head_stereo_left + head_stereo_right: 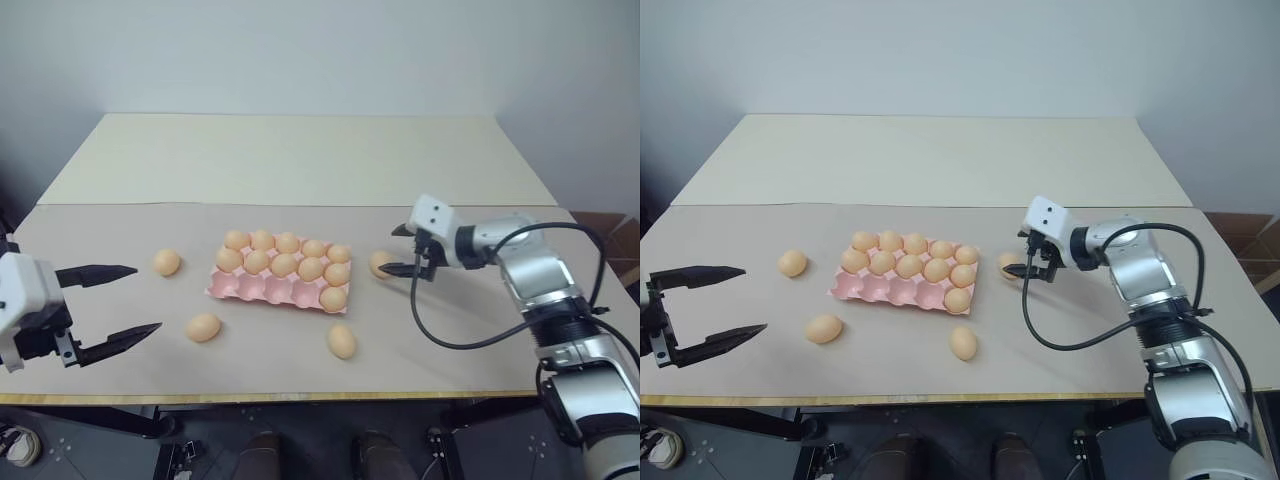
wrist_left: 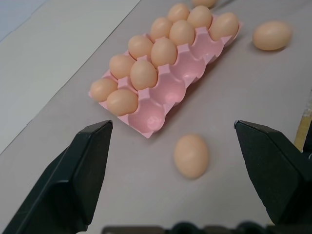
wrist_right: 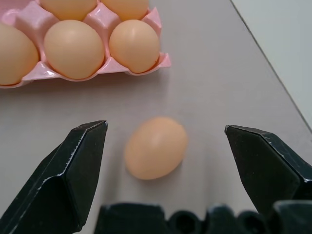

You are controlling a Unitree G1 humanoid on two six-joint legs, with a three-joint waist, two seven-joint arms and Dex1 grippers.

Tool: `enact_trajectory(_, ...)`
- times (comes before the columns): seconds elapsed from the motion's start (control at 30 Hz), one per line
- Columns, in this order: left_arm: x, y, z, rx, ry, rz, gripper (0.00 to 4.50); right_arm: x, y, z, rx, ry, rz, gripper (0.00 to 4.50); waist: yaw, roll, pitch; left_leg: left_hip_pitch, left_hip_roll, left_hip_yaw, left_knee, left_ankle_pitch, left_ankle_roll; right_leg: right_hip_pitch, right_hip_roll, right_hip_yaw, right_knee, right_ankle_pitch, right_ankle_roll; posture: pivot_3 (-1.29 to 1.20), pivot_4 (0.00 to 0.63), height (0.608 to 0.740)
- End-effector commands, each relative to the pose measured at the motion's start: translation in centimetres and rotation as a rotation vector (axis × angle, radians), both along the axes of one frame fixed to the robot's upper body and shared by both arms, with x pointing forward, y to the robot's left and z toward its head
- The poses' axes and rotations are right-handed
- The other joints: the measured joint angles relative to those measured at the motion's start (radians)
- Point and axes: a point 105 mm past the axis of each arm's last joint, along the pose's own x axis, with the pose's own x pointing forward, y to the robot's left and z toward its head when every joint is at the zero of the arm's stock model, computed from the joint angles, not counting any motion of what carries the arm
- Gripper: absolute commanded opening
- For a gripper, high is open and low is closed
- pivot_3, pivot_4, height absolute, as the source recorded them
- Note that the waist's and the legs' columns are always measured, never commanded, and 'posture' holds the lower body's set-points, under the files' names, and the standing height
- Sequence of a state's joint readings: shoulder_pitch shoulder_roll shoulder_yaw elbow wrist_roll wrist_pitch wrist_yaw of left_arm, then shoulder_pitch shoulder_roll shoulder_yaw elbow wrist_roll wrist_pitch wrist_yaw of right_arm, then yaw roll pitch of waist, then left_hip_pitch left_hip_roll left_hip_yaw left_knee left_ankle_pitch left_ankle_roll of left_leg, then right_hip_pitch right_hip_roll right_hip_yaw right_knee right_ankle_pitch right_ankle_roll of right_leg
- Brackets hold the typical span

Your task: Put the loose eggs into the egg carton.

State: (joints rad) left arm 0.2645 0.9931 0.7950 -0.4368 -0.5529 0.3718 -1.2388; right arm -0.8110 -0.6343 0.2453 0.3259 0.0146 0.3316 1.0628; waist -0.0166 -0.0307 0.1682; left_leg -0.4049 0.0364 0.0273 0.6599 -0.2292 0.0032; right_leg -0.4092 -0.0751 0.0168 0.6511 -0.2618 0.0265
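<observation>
Pink egg carton [image 1: 281,285] mid-table, near row mostly empty. Four loose eggs [image 1: 203,327] around it (all on the table). Right gripper [image 1: 404,250] spread wide at one egg [image 3: 156,147] — not touching. Left gripper [image 1: 127,300] spread too — empty.

Right arm [image 1: 545,290]: silver-grey metal segments with black joint bands, white boxy wrist housing [image 1: 436,216] with small dark dots, loose black cable [image 1: 470,335] looping from wrist back to forearm. Right gripper [image 1: 408,250] and left gripper [image 1: 118,303]: two matte black tapered fingers each, chunky wedge shape. Left wrist block [image 1: 22,300] white with black bracket.
</observation>
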Motion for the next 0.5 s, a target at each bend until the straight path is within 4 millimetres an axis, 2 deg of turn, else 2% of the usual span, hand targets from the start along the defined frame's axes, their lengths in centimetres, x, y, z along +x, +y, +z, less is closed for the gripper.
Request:
enact_trajectory(0.03,-0.2,-0.3,0.5,0.029,-0.026,-0.018,4.34,0.8,0.3,0.5,-0.019,-0.042,-0.001,4.5,-0.001,0.0,0.0,0.0,0.0,0.0,0.0,0.0,0.0,0.0,0.0,0.0,0.0,0.0,0.0,0.0,0.15,0.74)
enact_trajectory(0.3,-0.8,-0.1,0.3,0.032,-0.02,0.0,4.34,1.5,1.0,-0.9,-0.016,-0.01,-0.006,4.5,-0.002,0.0,0.0,0.0,0.0,0.0,0.0,0.0,0.0,-0.001,0.0,0.0,0.003,0.0,0.0,0.0,0.15,0.74)
enact_trajectory(0.4,-0.9,0.0,0.2,0.039,-0.016,0.009,4.37,1.6,1.1,-1.2,-0.018,-0.009,-0.003,3.87,-0.003,0.0,0.0,0.0,0.0,0.0,0.0,0.0,0.0,-0.002,0.0,0.001,0.004,0.0,0.0,0.0,0.15,0.74)
enact_trajectory(0.5,-0.9,0.1,0.1,0.042,-0.015,0.012,4.37,1.6,1.1,-1.2,-0.022,-0.015,-0.006,2.83,-0.003,0.0,0.0,0.0,0.0,0.0,0.0,0.0,0.0,-0.002,0.0,0.001,0.004,0.0,0.0,0.0,0.15,0.74)
